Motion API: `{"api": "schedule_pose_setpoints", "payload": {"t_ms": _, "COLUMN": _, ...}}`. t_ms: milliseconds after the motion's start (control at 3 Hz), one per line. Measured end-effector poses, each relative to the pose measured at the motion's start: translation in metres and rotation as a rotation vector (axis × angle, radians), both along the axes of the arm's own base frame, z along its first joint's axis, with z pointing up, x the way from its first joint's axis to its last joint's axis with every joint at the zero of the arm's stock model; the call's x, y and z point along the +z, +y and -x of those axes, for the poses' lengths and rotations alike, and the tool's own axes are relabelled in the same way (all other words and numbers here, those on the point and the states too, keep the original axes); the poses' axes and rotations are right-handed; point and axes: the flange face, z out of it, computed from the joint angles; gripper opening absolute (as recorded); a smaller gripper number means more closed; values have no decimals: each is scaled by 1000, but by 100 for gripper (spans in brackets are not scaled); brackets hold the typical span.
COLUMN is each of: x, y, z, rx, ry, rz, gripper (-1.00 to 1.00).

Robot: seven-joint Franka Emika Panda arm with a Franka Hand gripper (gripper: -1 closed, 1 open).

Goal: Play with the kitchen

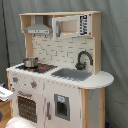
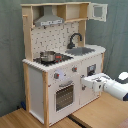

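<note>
The kitchen (image 1: 60, 55) (image 2: 62, 60) is a tall white and light-wood toy, seen in both exterior views. It has a black faucet (image 2: 75, 39) over a grey sink (image 2: 81, 51). A metal pot (image 2: 47, 56) stands on the red-ringed hob (image 2: 61, 58). Below are knobs (image 2: 57, 76) and the oven door (image 2: 64, 96). My gripper (image 2: 84, 83) reaches in from the second exterior view's right. It is well out in front of the cupboard door (image 2: 91, 70) under the sink, right of the oven. In the first exterior view only a white rounded part (image 1: 19, 123), perhaps the arm, shows at the bottom edge.
The grey hood (image 1: 37, 27) and a microwave box (image 1: 70, 26) sit on top of the dotted backboard (image 1: 57, 50). The kitchen stands on a wooden floor (image 2: 100, 112), and a grey curtain (image 2: 10, 60) hangs behind. An object (image 1: 4, 93) lies at the first exterior view's left edge.
</note>
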Motion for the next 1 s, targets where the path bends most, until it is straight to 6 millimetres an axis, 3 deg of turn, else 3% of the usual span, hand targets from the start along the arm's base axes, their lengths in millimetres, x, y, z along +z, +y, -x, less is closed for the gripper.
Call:
{"api": "schedule_pose_setpoints", "payload": {"t_ms": 667, "x": 37, "y": -7, "z": 26, "rx": -88, "ry": -76, "rz": -59, "gripper": 100}}
{"api": "schedule_pose_setpoints", "payload": {"t_ms": 1000, "x": 69, "y": -14, "z": 39, "rx": -137, "ry": -111, "rz": -95, "gripper": 100}}
